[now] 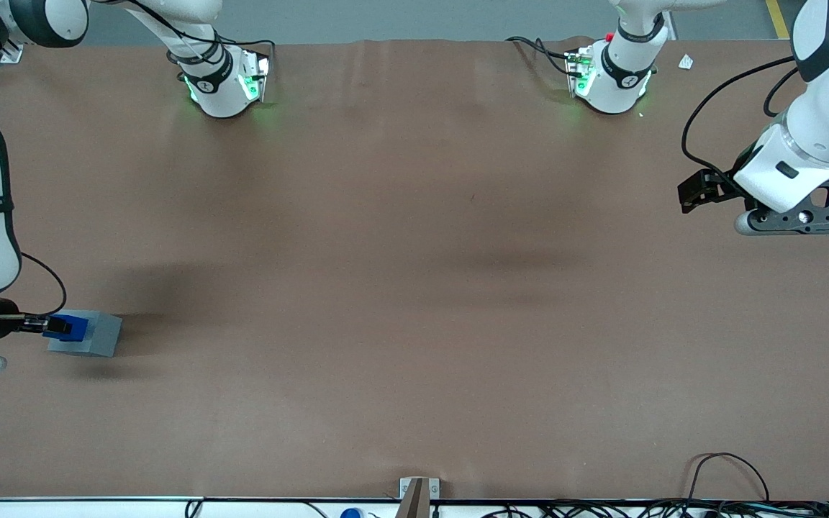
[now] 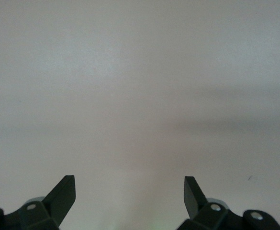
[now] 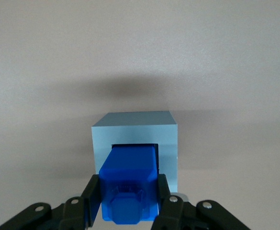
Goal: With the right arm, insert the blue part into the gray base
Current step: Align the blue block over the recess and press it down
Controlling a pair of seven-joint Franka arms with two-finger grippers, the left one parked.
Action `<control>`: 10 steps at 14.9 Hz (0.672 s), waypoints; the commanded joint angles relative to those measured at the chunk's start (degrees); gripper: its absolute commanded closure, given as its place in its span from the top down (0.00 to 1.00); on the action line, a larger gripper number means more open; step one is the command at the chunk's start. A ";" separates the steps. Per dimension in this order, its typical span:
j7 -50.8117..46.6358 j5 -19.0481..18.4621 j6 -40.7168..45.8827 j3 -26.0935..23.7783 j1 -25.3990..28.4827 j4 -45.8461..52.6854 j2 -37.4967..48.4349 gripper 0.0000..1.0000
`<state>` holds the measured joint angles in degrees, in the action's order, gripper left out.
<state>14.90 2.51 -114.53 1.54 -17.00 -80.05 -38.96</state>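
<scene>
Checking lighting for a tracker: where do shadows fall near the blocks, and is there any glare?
Front view: soft shadow on the table beside the gray base, no glare. Right wrist view: diffuse shadow around the base, blue part in the gripper evenly lit.

The gripper [image 1: 51,327] was closed on the blue part [image 1: 73,326], directly above the gray base [image 1: 92,334] at the working arm's end of the brown table [image 1: 414,288]. In the right wrist view the blue part [image 3: 129,184] filled most of the square socket of the gray base [image 3: 135,127], with only a thin rim showing around it. The tabletop around the base was bare and open to approach from every side.
</scene>
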 commanded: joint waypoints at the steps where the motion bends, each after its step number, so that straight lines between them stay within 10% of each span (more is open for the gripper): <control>1: -0.49 -0.40 0.80 -0.57 -0.05 0.51 -0.15 0.18; 4: -0.49 -0.49 0.80 -0.49 -0.14 0.42 -0.15 0.32; 5: -0.49 -0.40 0.80 -0.57 -0.14 0.42 -0.15 0.58; 10: -0.49 -0.49 0.71 -0.57 -0.14 0.51 -0.15 0.63</control>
<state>14.90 2.44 -114.33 1.37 -16.95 -80.05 -38.97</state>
